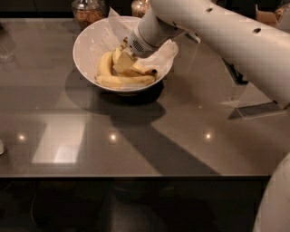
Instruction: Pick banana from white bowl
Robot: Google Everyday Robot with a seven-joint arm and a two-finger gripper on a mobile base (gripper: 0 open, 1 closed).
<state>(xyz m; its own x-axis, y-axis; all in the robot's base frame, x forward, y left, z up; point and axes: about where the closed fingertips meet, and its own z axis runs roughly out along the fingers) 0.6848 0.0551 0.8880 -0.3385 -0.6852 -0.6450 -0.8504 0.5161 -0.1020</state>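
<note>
Several bananas: lying in the white bowl; one curves along the near wall, one stands more upright at the left, and a third with a dark tip is partly covered by the gripper.
White bowl: on the table near its far edge; its right rim is hidden behind the arm and the paper.
Gripper: down inside the bowl, at the middle of the bananas, its pale tip blending with the fruit; whether it is holding anything cannot be told.
Arm: large and white, coming in from the right, cut off by the top and right edges.
Paper: crumpled white sheet spilling over the bowl's right and back rim.
Jars: two glass ones behind the bowl, cropped at the top; brownish contents, hard to identify.
Table: dark and glossy, with light spots and the arm's shadow.
</note>
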